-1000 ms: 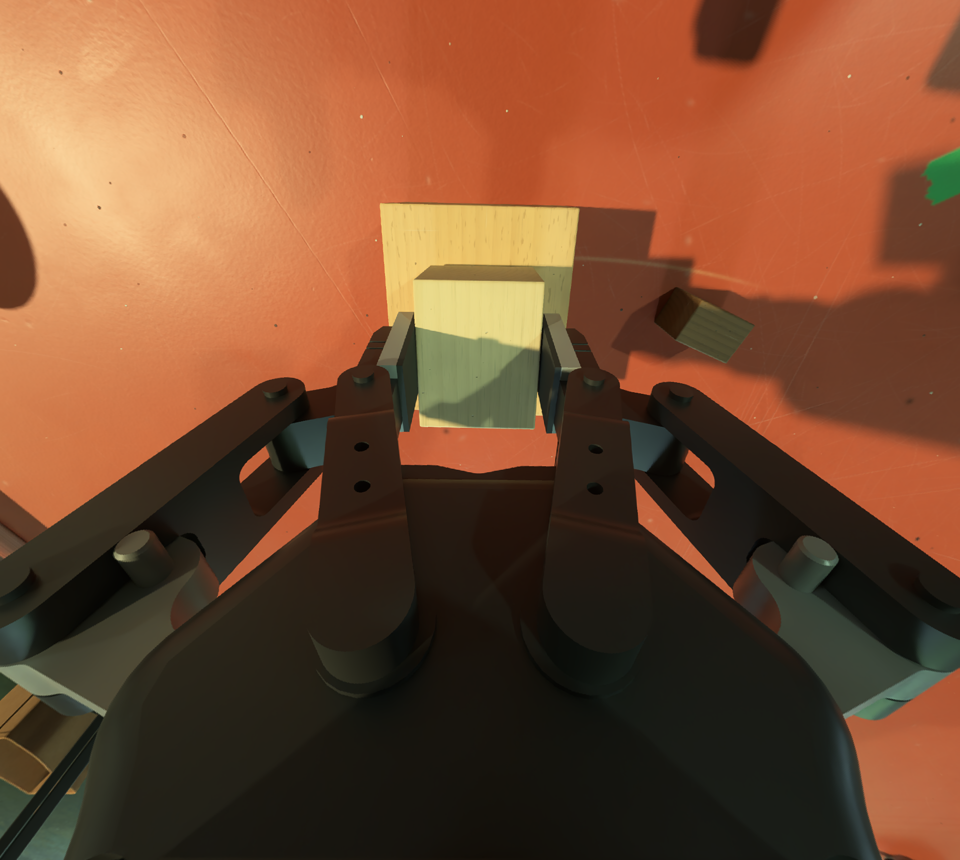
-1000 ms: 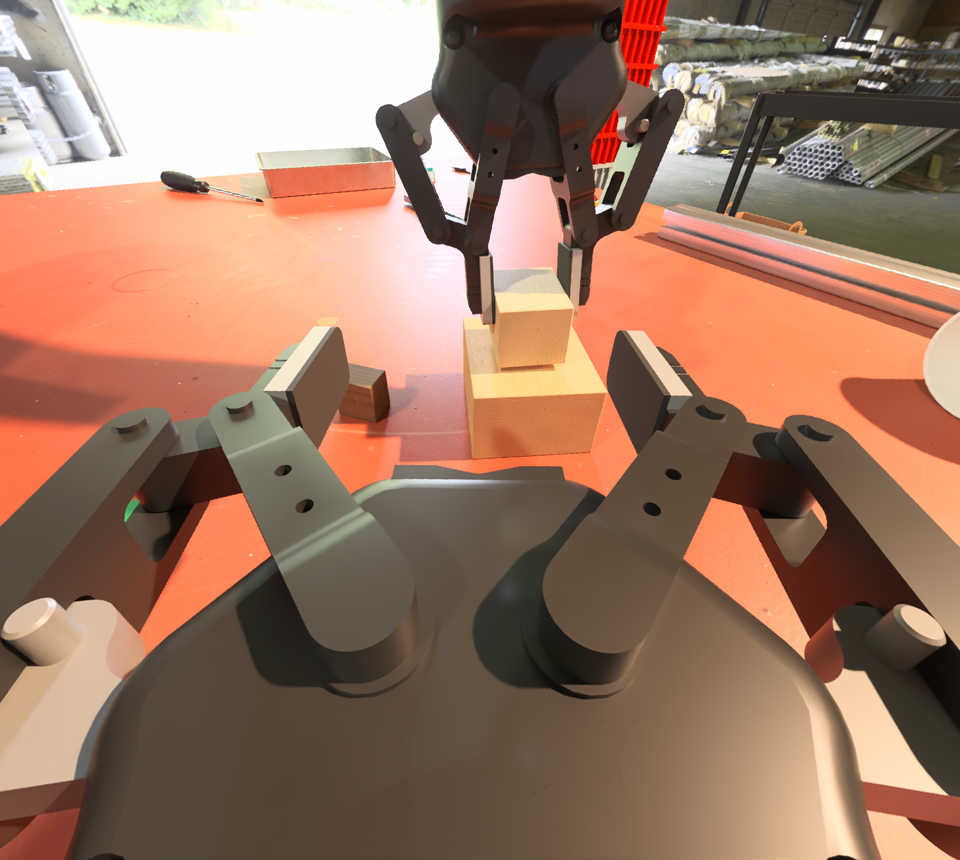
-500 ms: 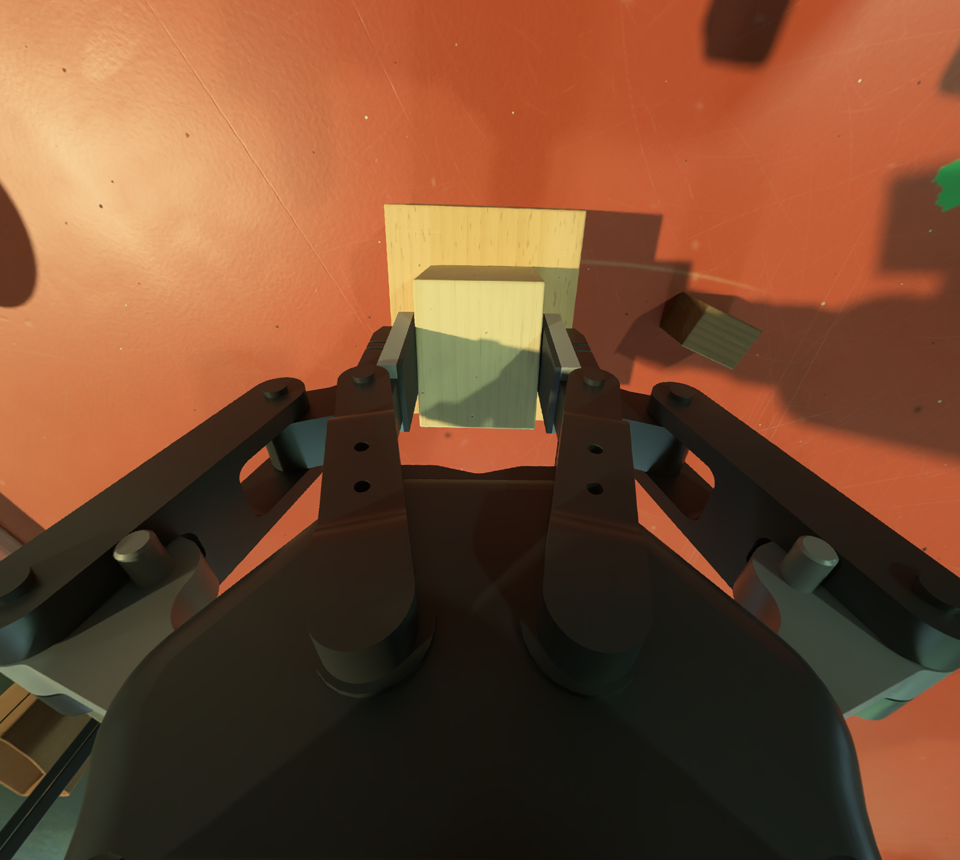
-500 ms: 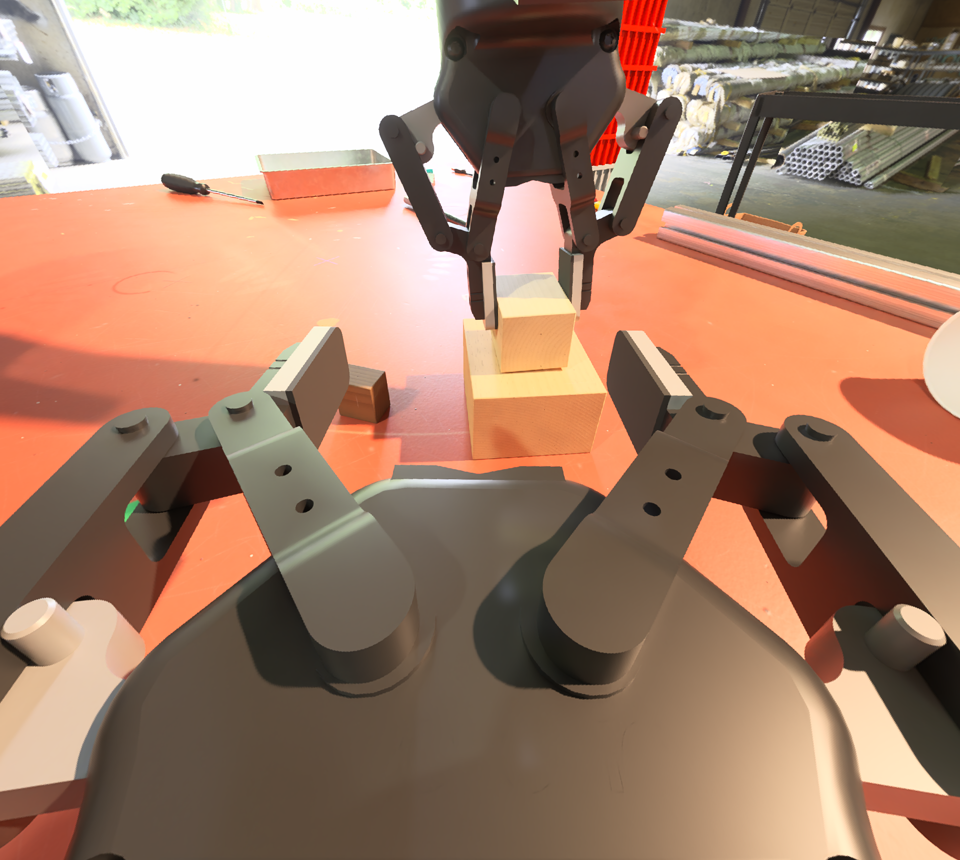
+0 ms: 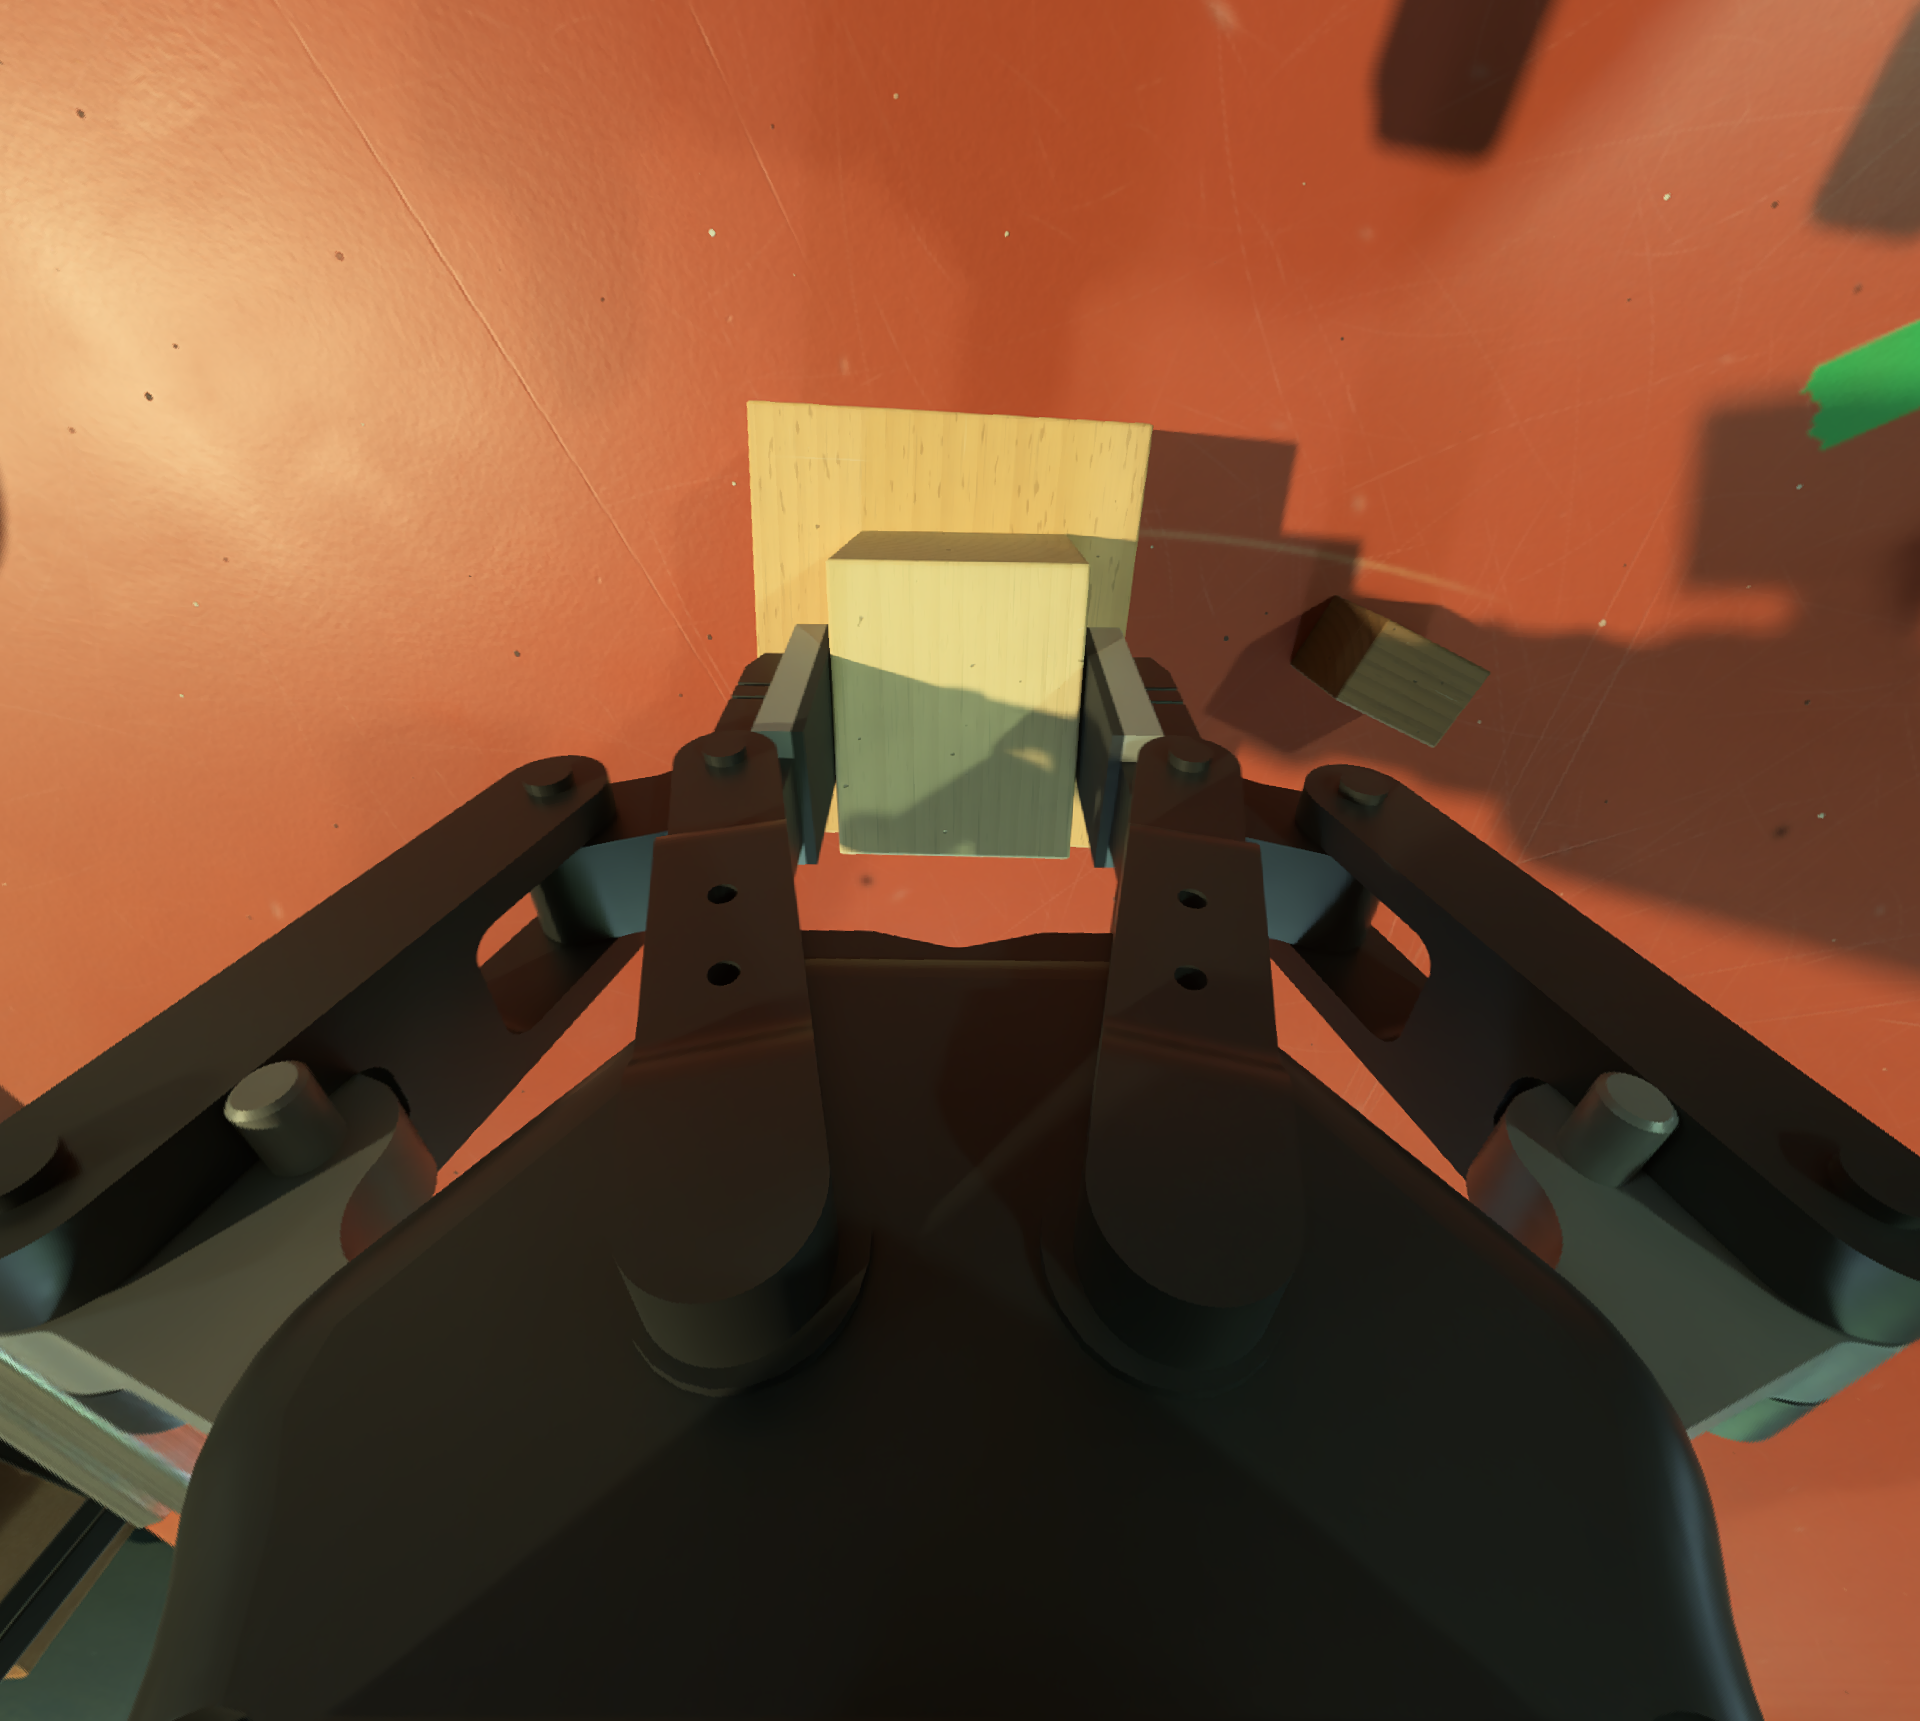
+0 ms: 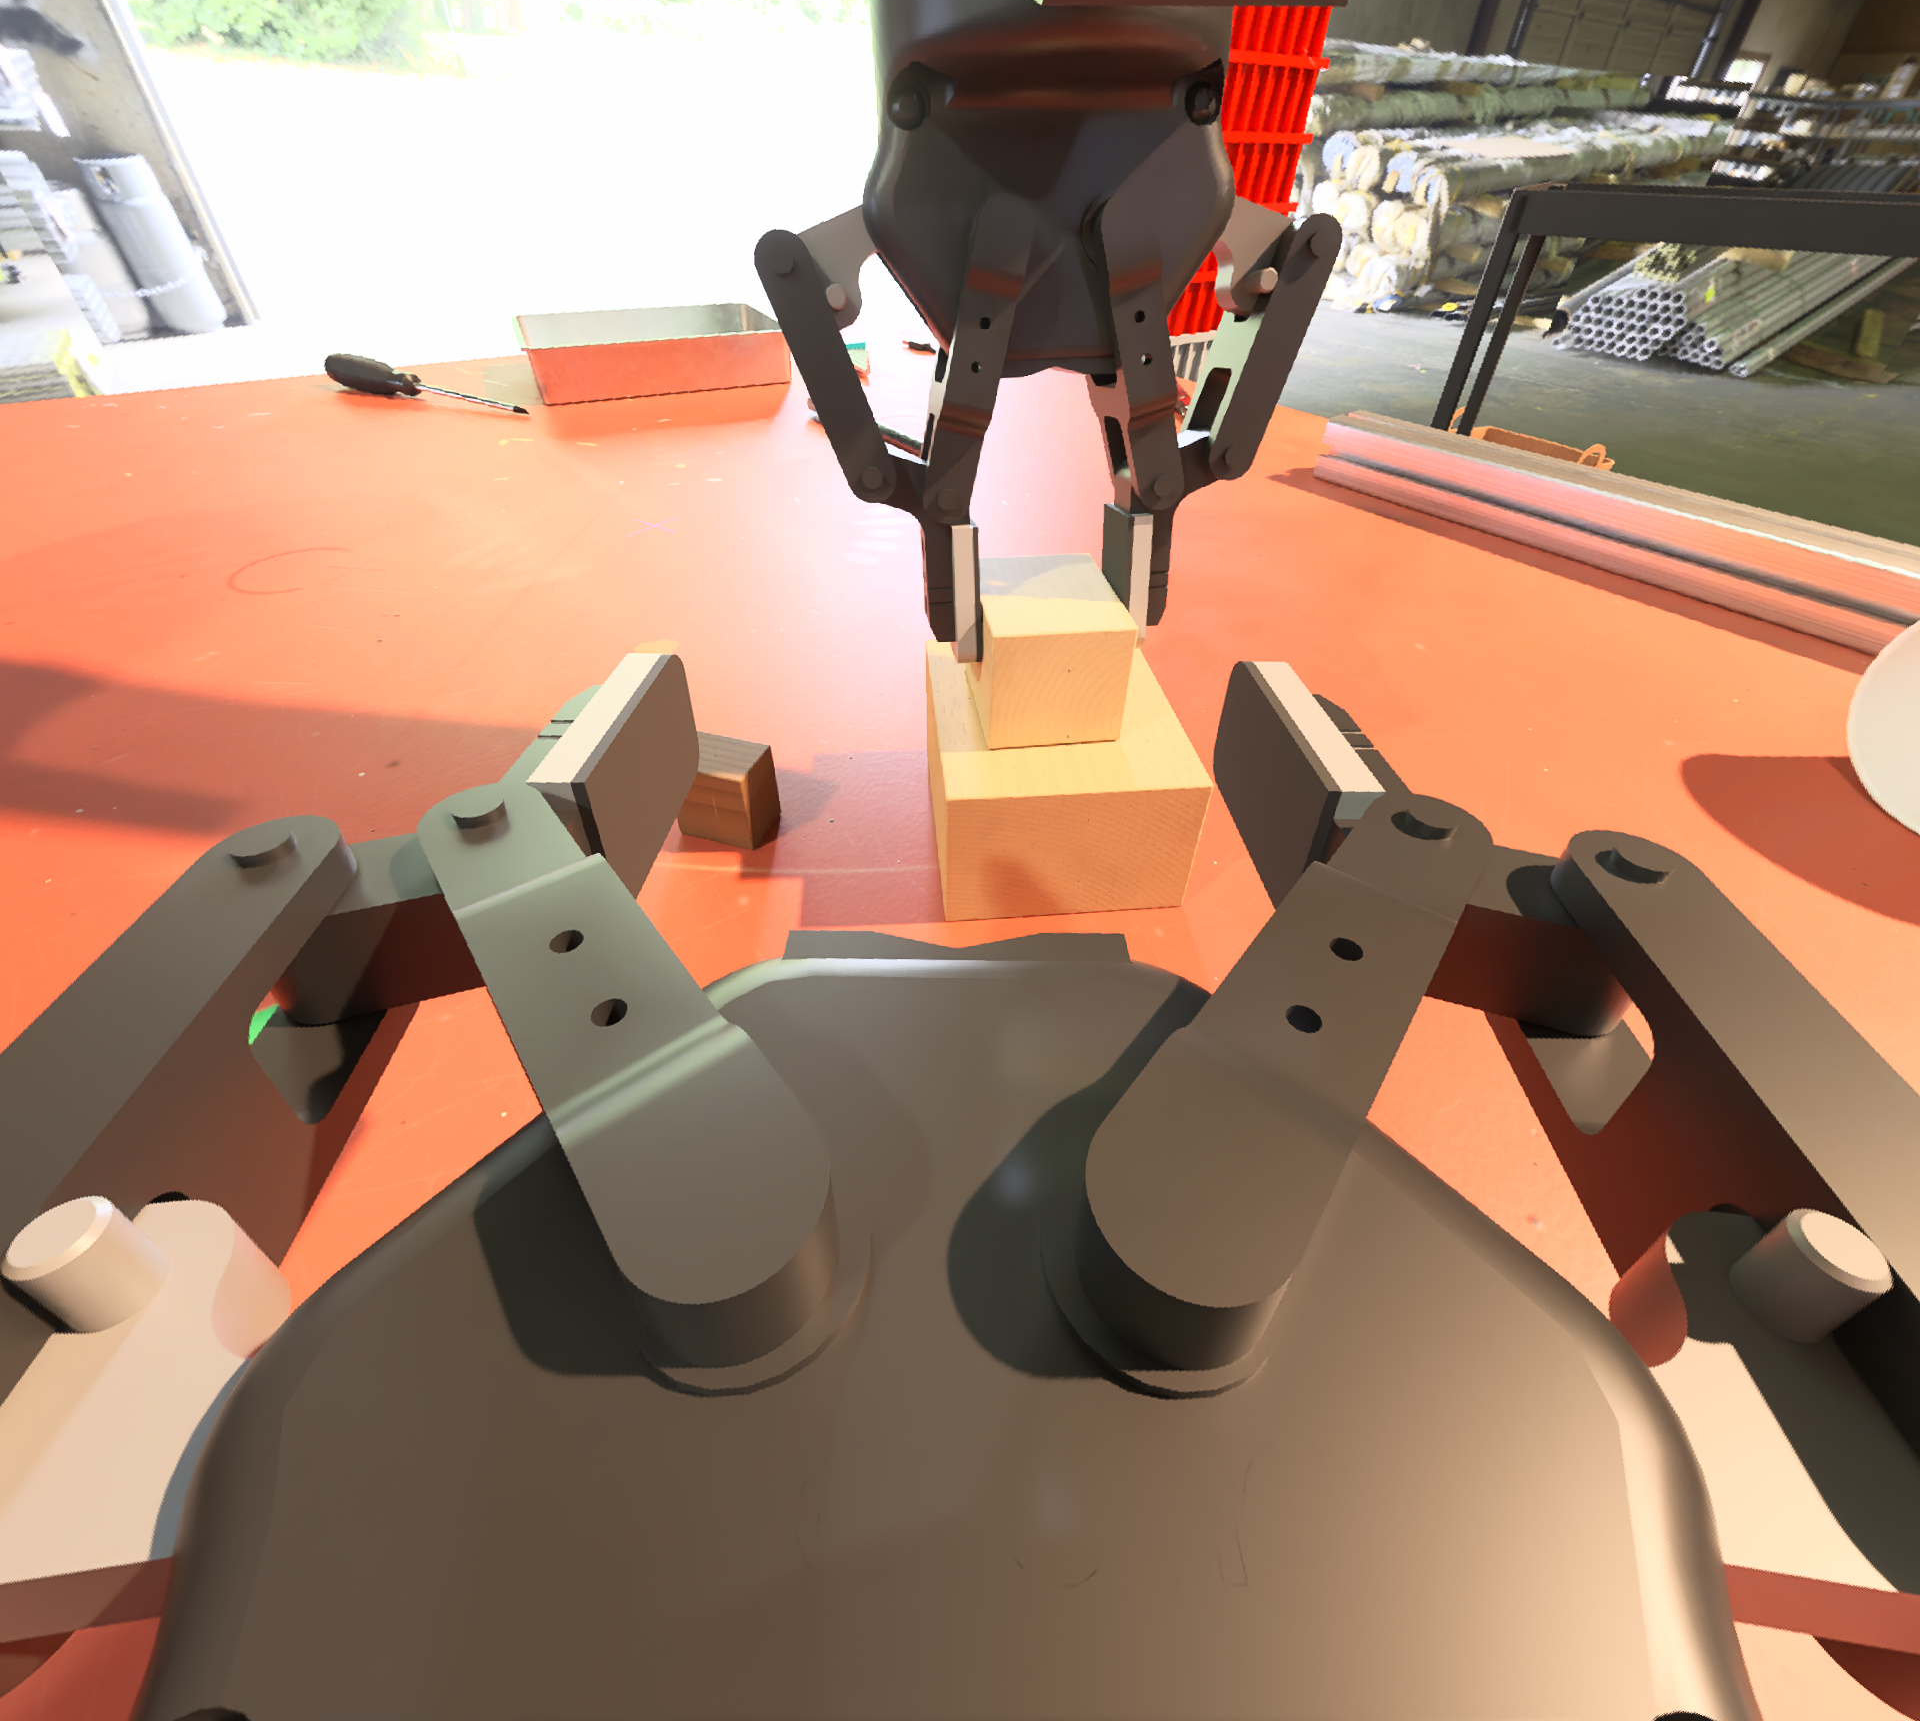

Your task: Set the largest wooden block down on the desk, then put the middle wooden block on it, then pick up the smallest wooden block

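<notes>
The largest wooden block (image 6: 1070, 824), pale, stands on the red desk (image 6: 312, 632); it also shows in the left wrist view (image 5: 935, 476). My left gripper (image 5: 958, 684) points straight down and is shut on the middle wooden block (image 5: 956, 632), whose underside meets the top of the largest block. The right wrist view shows that gripper (image 6: 1049, 601) and middle block (image 6: 1055, 684) from the side. The smallest wooden block (image 6: 732, 788), dark brown, lies on the desk beside the stack (image 5: 1387, 669). My right gripper (image 6: 951, 710) is open and empty, low, facing the stack.
A metal tray (image 6: 649, 352) and a screwdriver (image 6: 416, 388) lie at the far side of the desk. Long metal rails (image 6: 1610, 508) run along the right. A white object (image 6: 1891, 736) is at the right edge. A green thing (image 5: 1870, 393) lies past the smallest block.
My left gripper has come down a little with the middle block, closing the gap to the largest block's top. My right gripper has not moved.
</notes>
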{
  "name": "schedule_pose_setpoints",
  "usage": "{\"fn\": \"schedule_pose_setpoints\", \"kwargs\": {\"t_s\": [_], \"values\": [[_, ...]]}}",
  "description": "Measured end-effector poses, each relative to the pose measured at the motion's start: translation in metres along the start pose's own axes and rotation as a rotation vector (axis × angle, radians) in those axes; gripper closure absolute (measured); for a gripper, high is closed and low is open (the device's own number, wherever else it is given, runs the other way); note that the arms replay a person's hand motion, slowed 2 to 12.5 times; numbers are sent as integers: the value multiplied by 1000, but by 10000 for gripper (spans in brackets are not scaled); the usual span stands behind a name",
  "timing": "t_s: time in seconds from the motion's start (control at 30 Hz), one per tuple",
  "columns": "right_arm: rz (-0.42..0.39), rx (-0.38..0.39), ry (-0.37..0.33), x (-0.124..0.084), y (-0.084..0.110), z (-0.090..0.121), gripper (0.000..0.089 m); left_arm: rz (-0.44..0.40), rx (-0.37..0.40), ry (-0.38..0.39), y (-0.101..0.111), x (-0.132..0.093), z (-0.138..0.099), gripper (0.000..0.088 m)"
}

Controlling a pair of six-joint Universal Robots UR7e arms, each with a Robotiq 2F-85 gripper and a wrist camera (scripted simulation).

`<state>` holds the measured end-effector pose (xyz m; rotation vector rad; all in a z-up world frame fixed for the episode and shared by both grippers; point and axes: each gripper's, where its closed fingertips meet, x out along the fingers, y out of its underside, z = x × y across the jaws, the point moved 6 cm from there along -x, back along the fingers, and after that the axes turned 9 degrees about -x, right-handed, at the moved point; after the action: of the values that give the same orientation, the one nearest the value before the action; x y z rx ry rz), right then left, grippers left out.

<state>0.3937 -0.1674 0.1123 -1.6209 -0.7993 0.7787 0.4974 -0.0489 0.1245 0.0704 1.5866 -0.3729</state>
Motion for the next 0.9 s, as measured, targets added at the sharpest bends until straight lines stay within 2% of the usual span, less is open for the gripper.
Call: {"fn": "schedule_pose_setpoints", "kwargs": {"t_s": [0.03,0.1,0.13,0.17,0.2,0.37,0.47,0.6,0.9], "values": [[0,0,0,0,0,0,39,1,-3,2,0,0,0,463],[0,1,0,0,0,0,39,8,-8,1,1,0,0,120],[-1,1,0,0,0,0,39,12,-10,-2,1,0,0,61],[-1,1,0,0,0,0,39,16,-11,-5,1,0,0,102],[-1,2,0,0,0,0,39,19,-12,-9,2,0,0,103],[-2,3,0,0,0,0,39,16,-18,-22,3,-3,0,38],[-6,4,1,-1,0,0,39,-13,-28,-32,3,-8,-1,28],[-10,7,2,-1,0,-1,39,-90,-35,-64,4,-17,-4,28],[-7,7,-1,-1,0,-1,39,-317,-47,-204,20,-42,-17,28]]}}
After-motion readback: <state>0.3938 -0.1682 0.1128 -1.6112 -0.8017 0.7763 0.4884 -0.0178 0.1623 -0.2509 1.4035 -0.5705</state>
